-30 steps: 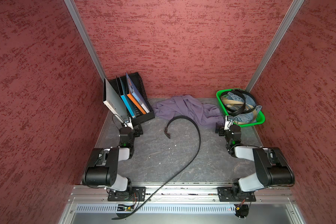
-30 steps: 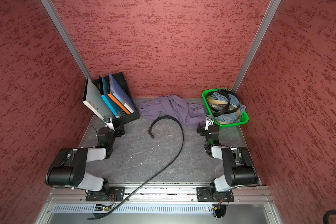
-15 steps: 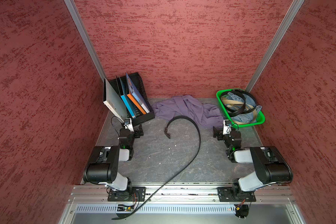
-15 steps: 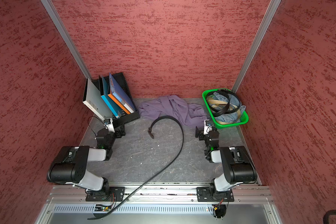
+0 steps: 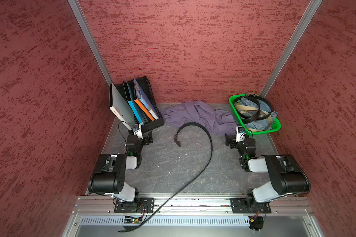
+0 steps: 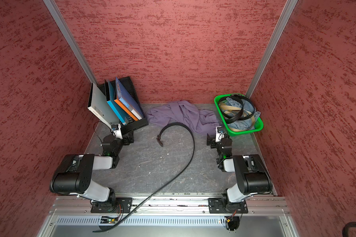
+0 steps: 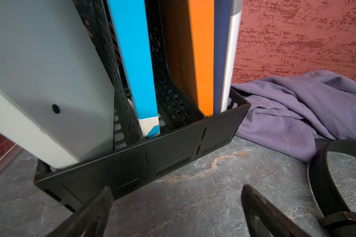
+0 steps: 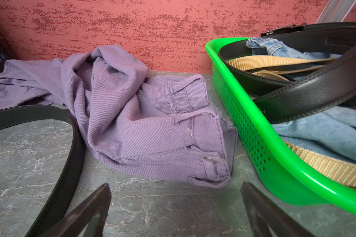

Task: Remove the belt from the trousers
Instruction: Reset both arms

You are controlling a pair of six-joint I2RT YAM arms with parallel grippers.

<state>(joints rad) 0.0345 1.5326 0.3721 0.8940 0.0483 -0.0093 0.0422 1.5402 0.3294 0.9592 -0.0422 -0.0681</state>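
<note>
The belt (image 5: 210, 141), a long black strap, lies loose on the table in both top views. From its buckle (image 5: 177, 141) it arcs back to touch the trousers' edge, then runs forward and hangs over the front rail. The purple-grey trousers (image 5: 197, 115) are heaped against the back wall (image 6: 183, 115). My left gripper (image 5: 148, 140) is open over bare table in front of the file rack, left of the buckle (image 7: 351, 217). My right gripper (image 5: 230, 140) is open just short of the trousers' waistband (image 8: 203, 160), with the belt (image 8: 70, 156) off to one side. Neither holds anything.
A black file rack (image 5: 152, 123) with folders stands at the back left, close ahead of the left gripper (image 7: 176, 190). A green basket (image 5: 274, 127) at the back right holds light-blue denim with black and tan belts, and its wall (image 8: 255, 133) is next to the right gripper (image 8: 176, 188).
Both arms have shifted only slightly near their folded poses. The belt and trousers lie as before, and both grippers stay open.
</note>
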